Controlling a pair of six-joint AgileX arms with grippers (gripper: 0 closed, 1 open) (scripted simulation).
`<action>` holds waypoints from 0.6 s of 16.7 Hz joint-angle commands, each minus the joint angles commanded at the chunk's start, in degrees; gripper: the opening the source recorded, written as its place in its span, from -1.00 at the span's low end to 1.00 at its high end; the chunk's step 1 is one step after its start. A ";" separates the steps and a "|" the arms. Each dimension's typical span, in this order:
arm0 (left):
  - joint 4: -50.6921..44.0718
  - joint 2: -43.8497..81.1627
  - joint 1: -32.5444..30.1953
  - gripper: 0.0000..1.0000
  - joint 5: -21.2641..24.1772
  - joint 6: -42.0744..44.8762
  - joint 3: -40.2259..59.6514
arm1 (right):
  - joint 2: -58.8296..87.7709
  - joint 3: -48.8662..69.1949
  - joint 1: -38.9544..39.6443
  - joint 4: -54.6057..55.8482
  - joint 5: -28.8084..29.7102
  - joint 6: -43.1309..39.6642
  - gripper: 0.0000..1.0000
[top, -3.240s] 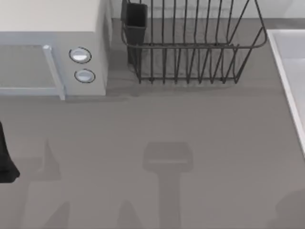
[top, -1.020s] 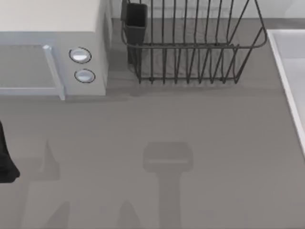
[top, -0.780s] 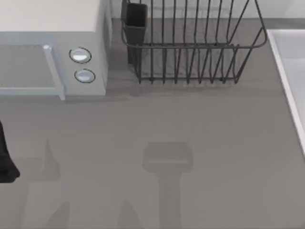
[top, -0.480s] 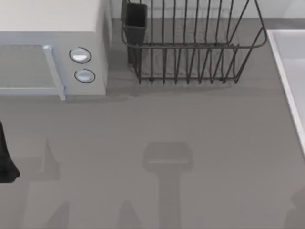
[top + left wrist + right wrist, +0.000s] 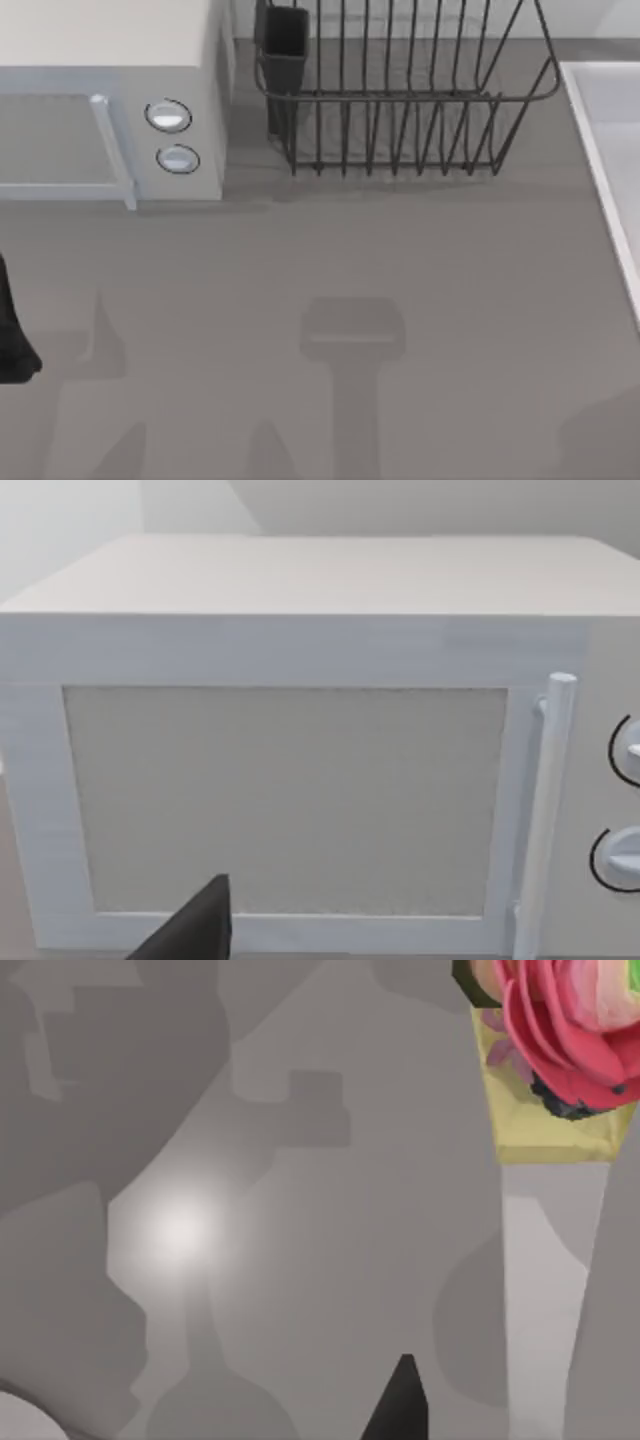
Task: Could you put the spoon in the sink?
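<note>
Top view: sink long axis front-to-back

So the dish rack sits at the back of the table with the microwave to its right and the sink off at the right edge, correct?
Not quite. In the top view the microwave stands to the left of the dish rack, not its right. The rest holds: the rack is at the back of the table and the sink lies at the right edge.

We see the sink at the table's right edge; a pale grey-white basin with a lighter raised rim, cut off by the frame.
</note>
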 joint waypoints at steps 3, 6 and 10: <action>0.00 0.00 0.00 1.00 0.00 0.00 0.00 | 0.24 -0.15 0.07 0.13 -0.02 0.09 -1.00; 0.00 0.00 0.00 1.00 0.00 0.00 0.00 | 3.47 3.44 0.63 -1.38 0.01 0.61 -1.00; 0.00 0.00 0.00 1.00 0.00 0.00 0.00 | 14.63 16.73 2.91 -6.34 0.12 2.48 -1.00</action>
